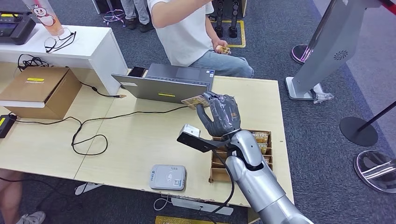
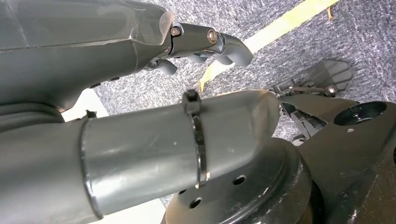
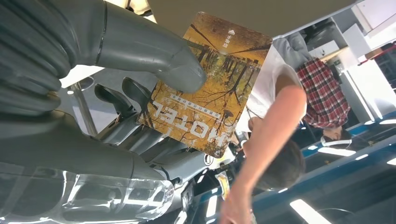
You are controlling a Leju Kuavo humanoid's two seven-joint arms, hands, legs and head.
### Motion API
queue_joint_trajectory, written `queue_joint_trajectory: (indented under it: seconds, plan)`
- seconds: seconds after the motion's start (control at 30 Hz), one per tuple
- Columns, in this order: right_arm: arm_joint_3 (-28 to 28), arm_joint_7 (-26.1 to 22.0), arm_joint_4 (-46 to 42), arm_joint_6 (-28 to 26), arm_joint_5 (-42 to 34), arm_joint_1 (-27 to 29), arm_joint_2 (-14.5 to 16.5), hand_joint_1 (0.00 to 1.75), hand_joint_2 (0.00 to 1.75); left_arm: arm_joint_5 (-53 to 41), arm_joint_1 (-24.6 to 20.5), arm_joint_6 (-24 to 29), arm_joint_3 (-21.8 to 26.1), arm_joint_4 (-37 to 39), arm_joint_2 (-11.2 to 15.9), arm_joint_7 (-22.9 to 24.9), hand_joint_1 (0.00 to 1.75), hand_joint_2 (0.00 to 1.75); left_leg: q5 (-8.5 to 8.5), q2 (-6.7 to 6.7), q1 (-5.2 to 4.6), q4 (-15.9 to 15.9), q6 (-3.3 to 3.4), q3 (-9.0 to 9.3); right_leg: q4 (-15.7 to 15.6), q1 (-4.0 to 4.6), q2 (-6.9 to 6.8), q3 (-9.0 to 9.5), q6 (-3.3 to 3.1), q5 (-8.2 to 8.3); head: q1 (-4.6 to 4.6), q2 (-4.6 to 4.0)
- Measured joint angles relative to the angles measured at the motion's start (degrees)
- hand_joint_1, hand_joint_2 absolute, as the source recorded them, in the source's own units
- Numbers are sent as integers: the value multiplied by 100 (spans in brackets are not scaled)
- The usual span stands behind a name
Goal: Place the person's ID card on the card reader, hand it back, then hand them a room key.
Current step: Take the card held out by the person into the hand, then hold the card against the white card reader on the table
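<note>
Room key card (image 3: 208, 81), a flat rectangular card printed with a yellow autumn-forest picture and the word HOTEL, is held raised above the pale wooden surface (image 1: 140, 135), in front of the open grey laptop (image 1: 163, 86). It is pinched by the dark grey right hand (image 1: 219, 114), the thick thumb (image 3: 154, 56) pressed on the printed face and the darker fingers (image 3: 140, 135) lying behind; only one end of the card is covered, the rest juts free.

The left hand (image 2: 205, 44) hangs beside the body over grey carpet, its fingers open and nearly straight with nothing between them.

A person in a white T-shirt (image 1: 187, 32) sits beyond the surface, one arm raised; a small yellowish item (image 1: 222, 49) is seen in the other hand, its identity too small to tell. The white card reader (image 1: 168, 177) lies near the front edge, with nothing on it. A wooden compartment box of similar cards (image 1: 259, 142) stands just beside the right forearm.

Risks, as judged:
- Slip of the card from the shallow pinch if the wrist is swung, since little of it is gripped.
- Drop onto the laptop or surface if release is made before the person's hand has closed on it.
- Contact with the laptop lid if the reach is carried low.
- Snagging of the box by the forearm on retreat.
</note>
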Motion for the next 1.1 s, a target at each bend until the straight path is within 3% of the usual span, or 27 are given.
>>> queue_joint_trajectory:
  seconds: [0.17,0.67,1.1]
  plan:
    - [8,-18,-115,276,-231,27,0,175,175,44,5,-6,-10,-1,1,0,0,0,0,0,0,0,0,0,0,0,0,0,0,0,-1,0]
    - [243,-68,-863,1884,-1481,213,0,175,175,192,33,-51,-52,-1,27,11,0,0,0,1,0,0,0,0,0,0,0,0,0,0,-1,0]
    - [435,-174,-1134,2632,-2480,257,-12,175,175,233,101,-123,-53,-1,28,-26,0,0,0,1,0,0,0,0,0,0,1,-1,0,0,0,0]
